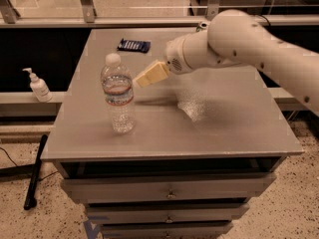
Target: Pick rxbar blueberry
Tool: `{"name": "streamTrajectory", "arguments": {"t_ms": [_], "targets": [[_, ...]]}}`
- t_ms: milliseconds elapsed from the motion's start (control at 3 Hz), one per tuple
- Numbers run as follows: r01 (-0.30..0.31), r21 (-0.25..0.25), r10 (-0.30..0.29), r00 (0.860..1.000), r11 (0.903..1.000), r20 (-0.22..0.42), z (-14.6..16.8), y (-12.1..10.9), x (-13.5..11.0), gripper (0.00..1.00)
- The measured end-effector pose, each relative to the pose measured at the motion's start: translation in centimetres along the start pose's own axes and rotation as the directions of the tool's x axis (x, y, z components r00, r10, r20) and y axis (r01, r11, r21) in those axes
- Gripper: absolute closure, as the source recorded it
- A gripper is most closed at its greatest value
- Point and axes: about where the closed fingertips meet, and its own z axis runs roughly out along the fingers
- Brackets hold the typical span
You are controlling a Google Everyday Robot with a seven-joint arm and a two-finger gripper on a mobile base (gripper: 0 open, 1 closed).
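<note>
While the gripper (149, 74) hung above the table (234, 133), pointing down and leftward, its tip sat just beside the upper part of the water bottle (117, 93); contact could not be ruled in or out from this angle. Whether the claw was wide or narrow: could not tell, it read as one pale wedge. Snack bar (133, 45) lay flat near the table's far edge, left of centre, beyond the bottle and apart from the gripper. Nothing held. White arm (239, 39) reached in from the right. Soap bottle (38, 85) stood on a low ledge off to the left, out of play. Judged stage: approach, grasp not yet begun. Hazards noted: the bottle was tall and narrow-footed, so a leftward swing of the wrist could tip it. The bar was thin and flush with the surface, so a descent too shallow would likely close on air, too deep would scrape the top. A glancing push might slide it over the far edge, given how close it lay.
</note>
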Motion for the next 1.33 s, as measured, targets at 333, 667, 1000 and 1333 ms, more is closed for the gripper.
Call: {"name": "streamTrajectory", "arguments": {"t_ms": [333, 667, 1000, 1333], "targets": [[-0.018, 0.035, 0.017, 0.999, 0.9992, 0.045, 2.4, -1.2, 0.3, 0.0], [-0.035, 0.079, 0.028, 0.995, 0.9962, 0.091, 5.1, -3.9, 0.2, 0.0], [-0.032, 0.12, 0.015, 0.99, 0.9922, 0.142, 6.9, -6.7, -1.0, 0.0], [-0.03, 0.132, 0.006, 0.984, 0.9908, 0.18, 8.8, -8.7, -2.3, 0.0]]}}
